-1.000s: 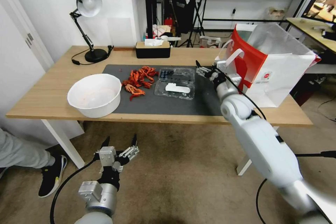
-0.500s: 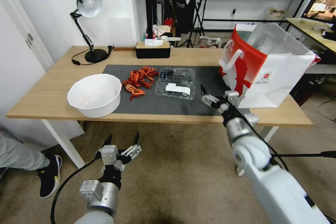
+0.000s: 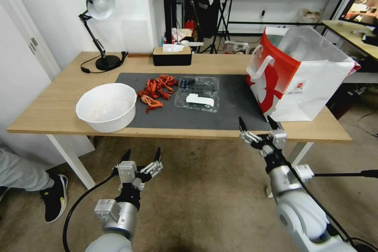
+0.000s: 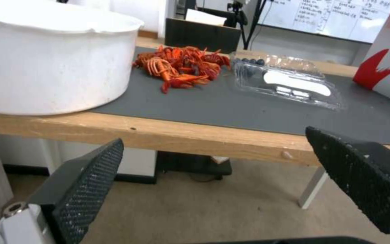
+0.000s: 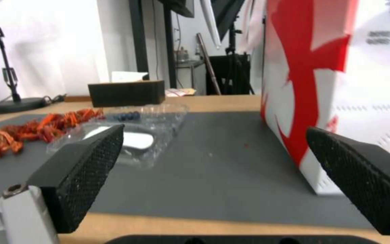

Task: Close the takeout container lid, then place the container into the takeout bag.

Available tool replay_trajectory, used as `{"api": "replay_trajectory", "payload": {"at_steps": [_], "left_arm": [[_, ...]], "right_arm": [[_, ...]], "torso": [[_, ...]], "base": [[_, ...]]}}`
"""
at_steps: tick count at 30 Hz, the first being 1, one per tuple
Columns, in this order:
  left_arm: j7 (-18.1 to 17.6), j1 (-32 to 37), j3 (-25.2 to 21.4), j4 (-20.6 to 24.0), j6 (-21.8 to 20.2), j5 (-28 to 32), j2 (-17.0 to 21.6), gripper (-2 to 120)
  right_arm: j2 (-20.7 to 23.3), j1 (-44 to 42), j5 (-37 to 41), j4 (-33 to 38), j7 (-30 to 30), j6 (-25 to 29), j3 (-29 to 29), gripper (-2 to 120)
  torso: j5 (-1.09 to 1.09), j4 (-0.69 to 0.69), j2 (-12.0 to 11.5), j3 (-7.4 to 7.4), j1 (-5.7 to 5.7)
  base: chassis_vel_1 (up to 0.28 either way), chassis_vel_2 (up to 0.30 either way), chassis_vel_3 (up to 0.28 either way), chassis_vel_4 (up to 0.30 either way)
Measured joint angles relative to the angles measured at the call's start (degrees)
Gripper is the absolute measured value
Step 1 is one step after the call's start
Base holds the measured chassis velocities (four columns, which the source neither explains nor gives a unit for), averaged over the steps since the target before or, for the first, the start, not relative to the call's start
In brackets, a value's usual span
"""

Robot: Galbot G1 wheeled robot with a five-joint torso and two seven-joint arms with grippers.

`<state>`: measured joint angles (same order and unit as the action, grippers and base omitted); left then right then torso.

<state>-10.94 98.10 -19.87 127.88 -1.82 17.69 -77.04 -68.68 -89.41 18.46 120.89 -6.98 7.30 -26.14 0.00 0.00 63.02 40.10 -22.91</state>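
Grippers hang in front of the tabletop (image 3: 47,118) front edge: left gripper (image 3: 142,157) low toward the left, right gripper (image 3: 256,124) just at the edge, both with fingers spread wide and empty. Farther in, on the dark mat (image 3: 232,106), the takeout container (image 3: 197,93) lies open, its lid (image 3: 197,100) flat on the near side, blueberries in the far half. Red crayfish (image 3: 156,88) lie beside it; a white bowl (image 3: 106,106) stands left. The takeout bag (image 3: 303,78) stands upright at the right.

The left hand (image 4: 217,183), fingers apart, hangs in front of the table edge (image 4: 181,137).
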Motion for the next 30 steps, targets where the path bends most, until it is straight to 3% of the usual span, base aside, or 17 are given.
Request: {"api": "replay_trajectory", "payload": {"at_steps": [8,16,30], "left_arm": [[-0.3,-3.1,-0.1,-0.5,-1.6,3.8,1.5,100],[-0.6,-6.5,-0.9,1.0,-3.1,9.2,3.5,100],[0.2,-21.5,2.9,-3.8,-6.3,21.8,12.9,100]], "right_arm": [[-2.0,-3.2,-2.8,0.2,0.8,1.4,-0.7,100],[-1.4,-0.6,-3.0,-1.0,1.3,-0.1,1.9,100],[-3.5,-3.2,-4.6,-0.5,2.4,-0.6,1.3,100]], "torso": [[-0.01,0.00,0.0,0.00,-0.01],[0.01,0.04,0.0,0.01,-0.01],[0.00,0.00,0.0,0.01,-0.01]], "base": [[0.000,0.000,0.000,0.000],[0.000,0.000,0.000,0.000],[0.000,0.000,0.000,0.000]]}}
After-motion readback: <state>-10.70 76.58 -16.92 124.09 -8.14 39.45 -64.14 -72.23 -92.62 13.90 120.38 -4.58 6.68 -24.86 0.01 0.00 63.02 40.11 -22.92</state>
